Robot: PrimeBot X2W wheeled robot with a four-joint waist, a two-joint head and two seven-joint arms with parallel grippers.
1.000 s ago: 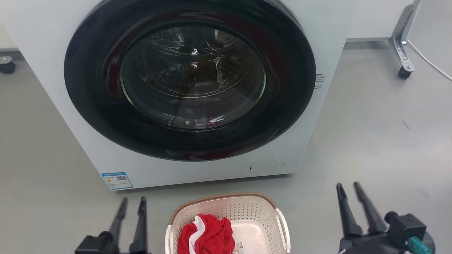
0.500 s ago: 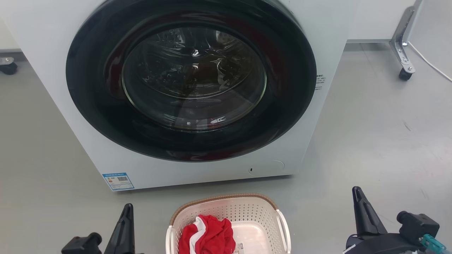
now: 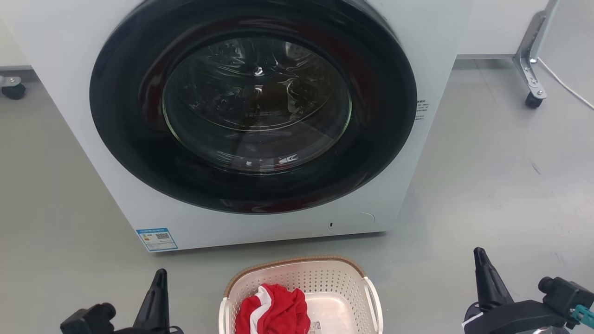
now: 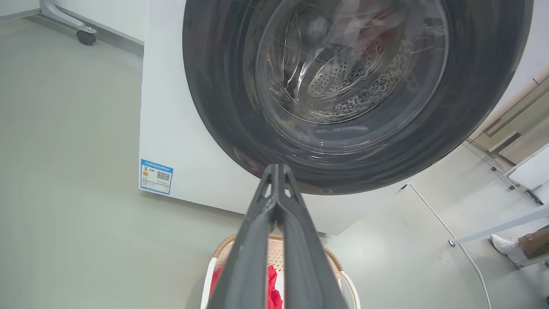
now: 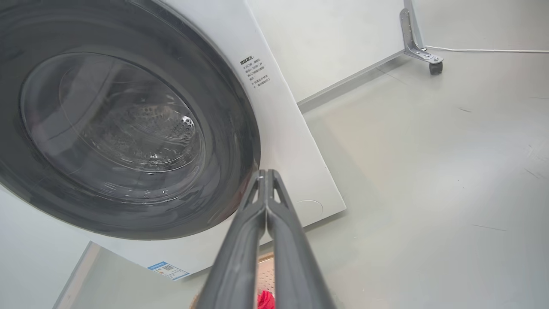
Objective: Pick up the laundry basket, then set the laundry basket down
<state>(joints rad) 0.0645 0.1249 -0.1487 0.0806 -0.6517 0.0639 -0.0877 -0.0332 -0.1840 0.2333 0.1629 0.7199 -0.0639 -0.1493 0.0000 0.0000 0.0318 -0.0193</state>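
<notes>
- The laundry basket (image 3: 325, 278) is sitting upright on the grey floor (image 3: 487, 176), just in front of the washing machine (image 3: 260, 222), a little to the right of the machine's blue label (image 3: 156, 239). A crumpled red-and-white garment (image 3: 274, 311) is lying inside it.
- The left gripper (image 3: 159, 280) and the right gripper (image 3: 480, 260) are hanging on either side of the basket, both pointing toward the machine's front and neither touching the basket.
- Each wrist view is showing its two fingers pressed together to the tips, with nothing between them.
- The key relation: the basket's two white handles are facing outward, one toward each gripper, along a line parallel to the machine's front. By my reckoning, the left gripper is standing nearer its handle than the right.
- The basket's end away from the machine is running out of view, so I cannot tell its long axis.
- Basket down and grippers free: this is fitting either a moment ahead of the lift or one after the basket is set down again.
- The floor is looking smooth, level and faintly scuffed.
- Right of the machine, a castor-footed metal leg (image 3: 529, 60) and a white cable (image 3: 566, 83) are lying well apart from the basket.
- A person's shoe (image 4: 502, 244) is showing farther off to that side.
</notes>
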